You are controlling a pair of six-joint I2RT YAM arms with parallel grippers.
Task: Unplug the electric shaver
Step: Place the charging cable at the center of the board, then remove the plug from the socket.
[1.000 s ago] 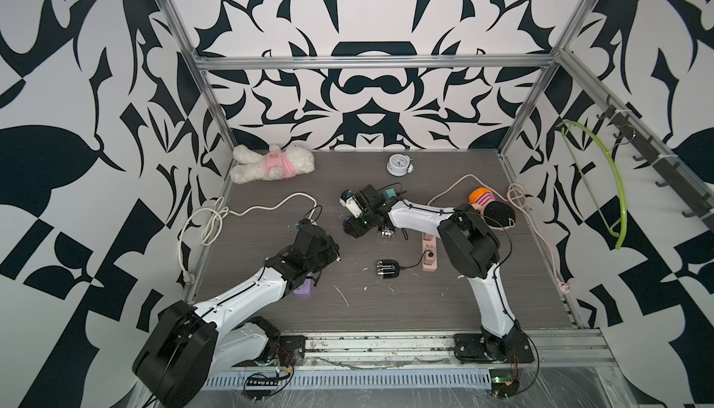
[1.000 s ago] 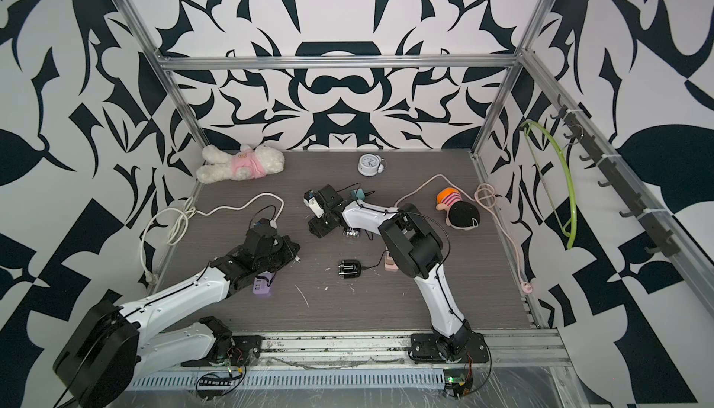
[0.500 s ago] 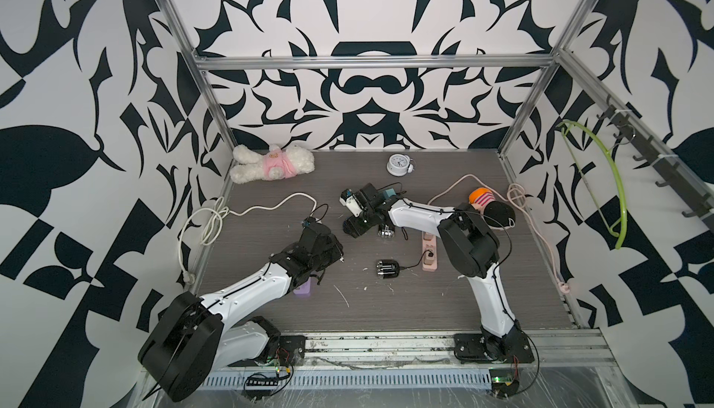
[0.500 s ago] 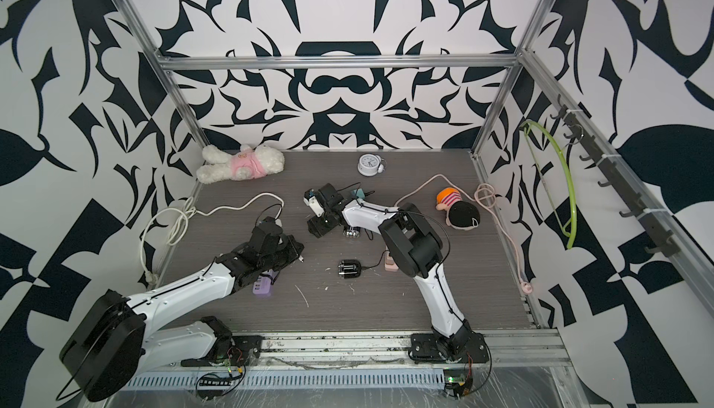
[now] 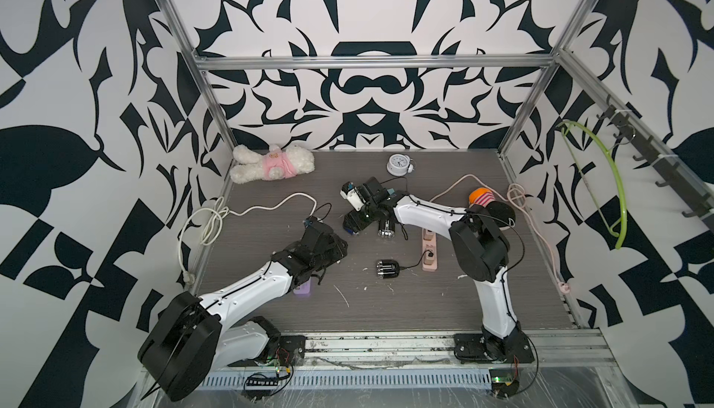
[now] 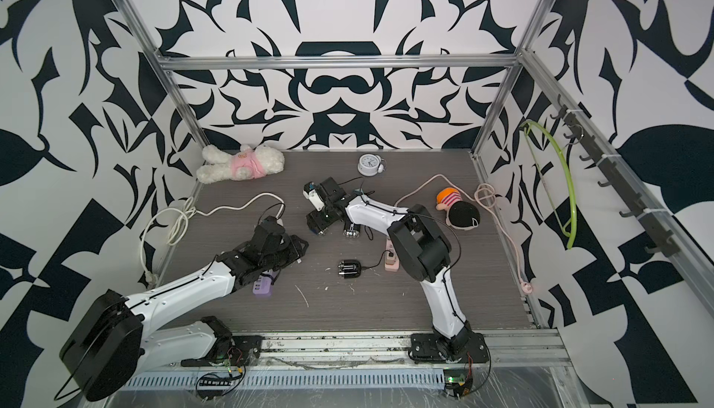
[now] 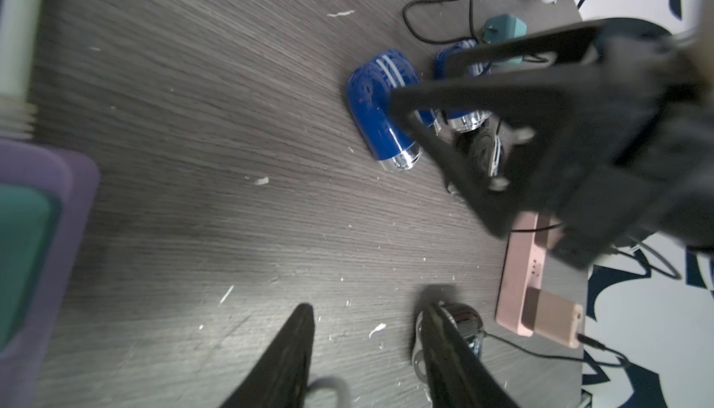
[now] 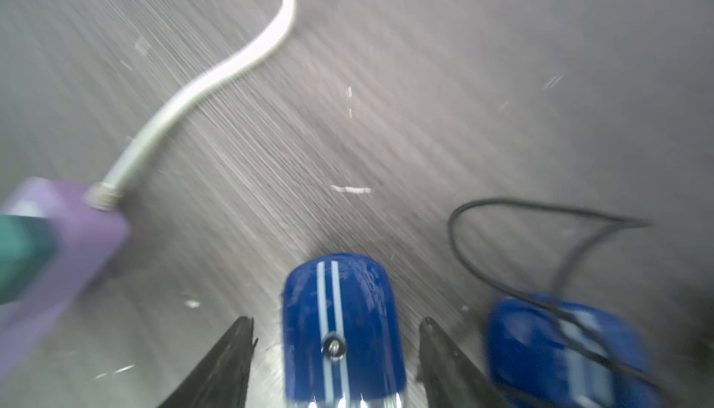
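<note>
Dark wood-grain surface (image 5: 425, 309) enclosed by black-and-white patterned walls, read from the rail side. Nearest, at 7 o'clock, a purple power strip (image 5: 302, 291) lies partly under the left arm, with a teal adapter (image 7: 23, 263) on it. Near the centre a black shaver (image 5: 387, 269) lies on its side, cabled to a pink power strip (image 5: 428, 249) at its 3 o'clock. Left pincer (image 5: 335, 249) hovers near the black shaver's 9 o'clock, fingers (image 7: 293, 348) spread wide, gripping nothing. Farther back, the right pincer (image 8: 334, 321) stands wide astride the blue electric shaver (image 8: 342, 301), its fingers clear of the shaver's sides. A second blue shaver (image 8: 560, 348) lies just beside, crossed by a black cable (image 8: 502, 202). Farthest are a plush toy (image 5: 270, 164) at 11 o'clock and an alarm clock (image 5: 398, 163) at 12.
</note>
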